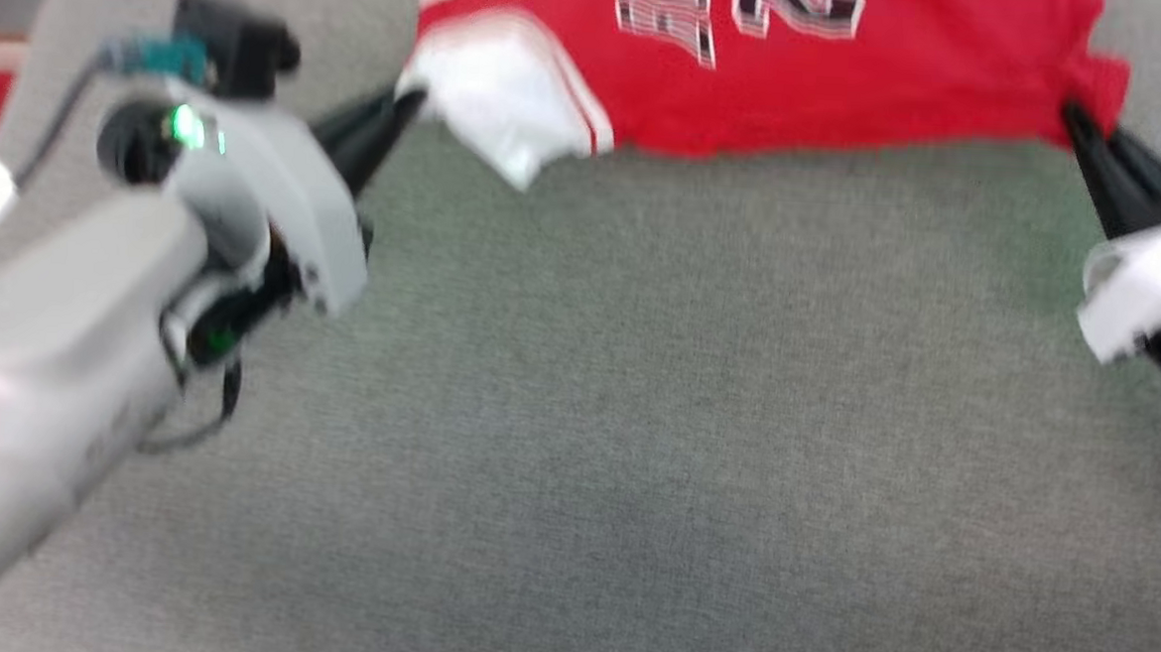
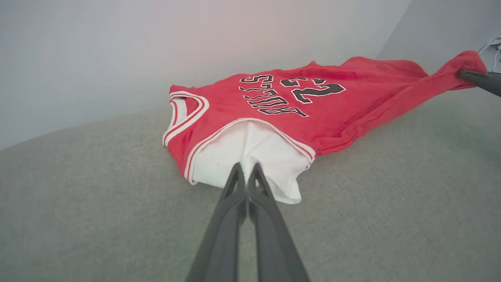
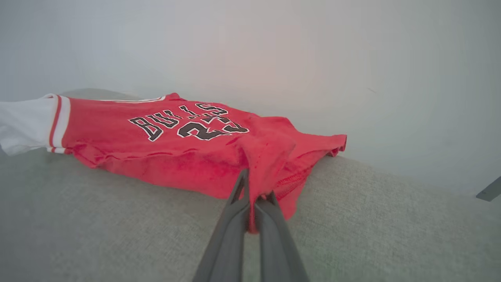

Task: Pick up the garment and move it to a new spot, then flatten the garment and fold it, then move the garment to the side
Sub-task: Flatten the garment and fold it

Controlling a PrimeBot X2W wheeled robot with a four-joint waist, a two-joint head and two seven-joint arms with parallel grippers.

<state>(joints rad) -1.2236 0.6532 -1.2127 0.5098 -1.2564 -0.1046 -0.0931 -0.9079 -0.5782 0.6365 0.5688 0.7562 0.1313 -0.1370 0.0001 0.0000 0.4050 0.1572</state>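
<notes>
Head camera looks steeply down on the grey fabric surface [image 1: 635, 418], garment [image 1: 802, 89] at its top edge. Both wrist cameras ride low and close, skimming that surface toward the pale wall [image 2: 156, 47], sharing the garment from opposite ends.

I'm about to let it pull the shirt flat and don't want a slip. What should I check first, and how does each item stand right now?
1. Left end effector shut on the white sleeve: ok.
2. Right end effector shut on the red hem corner: ok.
3. Garment stretched between both grips, lettering up: ok.
4. Cloth lying flat: not ok, it bunches near the right grip.
5. Layers caught in each pinch, one or both: cannot tell.
6. Far sleeve laid out: cannot tell.
</notes>
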